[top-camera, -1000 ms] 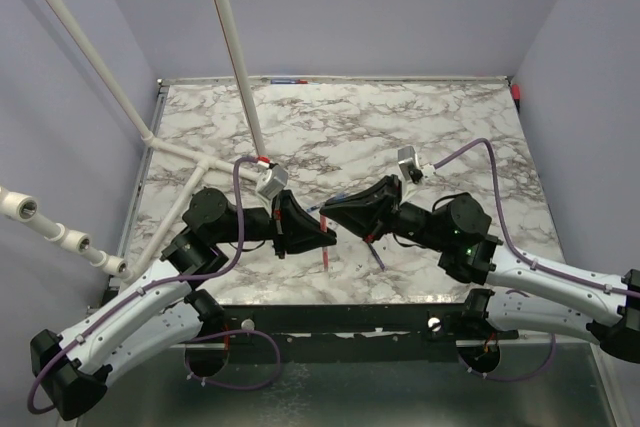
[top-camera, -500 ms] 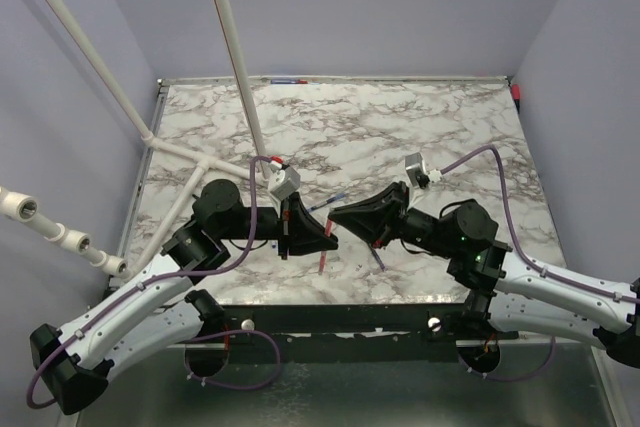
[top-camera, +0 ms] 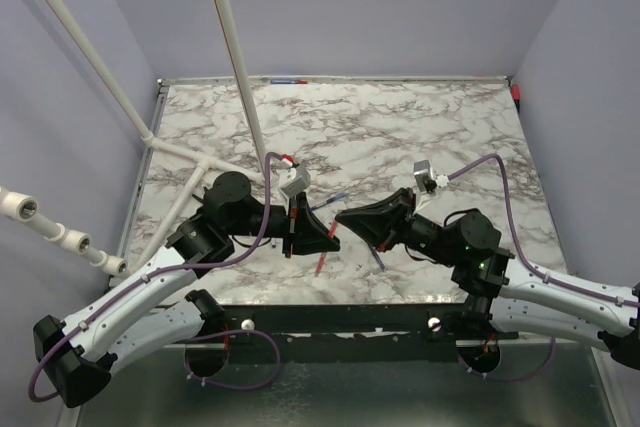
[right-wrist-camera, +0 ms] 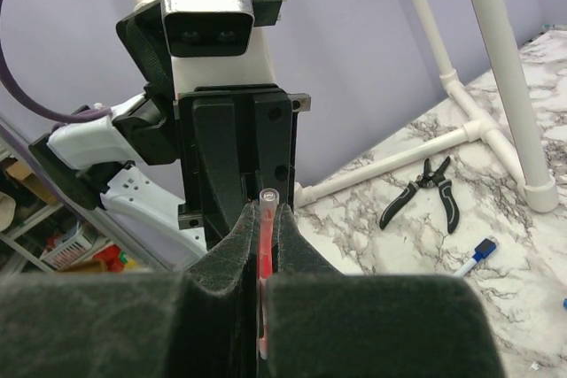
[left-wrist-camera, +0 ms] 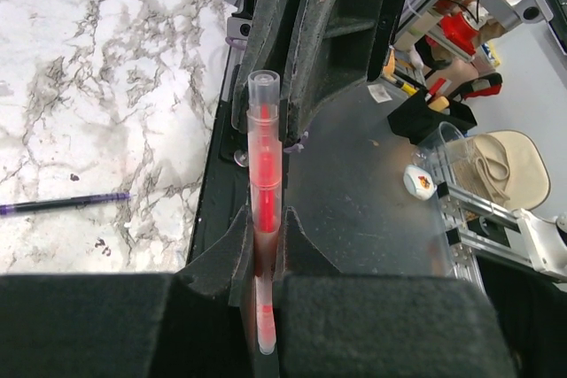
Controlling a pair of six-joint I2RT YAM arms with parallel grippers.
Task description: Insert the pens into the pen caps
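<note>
My left gripper point(top-camera: 333, 240) point(left-wrist-camera: 266, 223) is shut on the red pen point(left-wrist-camera: 264, 165), a clear tube with a red core. It crosses the jaws, and its lower end hangs toward the table point(top-camera: 319, 265). My right gripper point(top-camera: 340, 217) point(right-wrist-camera: 263, 210) faces it tip to tip, a short gap away. It is shut on the upper end of the same red pen, its clear round end poking just past the pads. A blue pen point(top-camera: 335, 197) lies behind the grippers. A dark pen point(top-camera: 379, 259) point(left-wrist-camera: 62, 204) lies under the right gripper.
White pipes point(top-camera: 232, 47) rise at the left, with a T-joint point(top-camera: 205, 160) on the marble table point(top-camera: 450, 127). Black pliers point(right-wrist-camera: 425, 192) and a blue-tipped piece point(right-wrist-camera: 478, 254) lie near the pipe base. Small red and blue items point(top-camera: 290, 80) sit at the far edge.
Both arms have shifted to the right. The right gripper has drawn back, so the two tips that overlapped now stand slightly apart. Both grips are unchanged.
</note>
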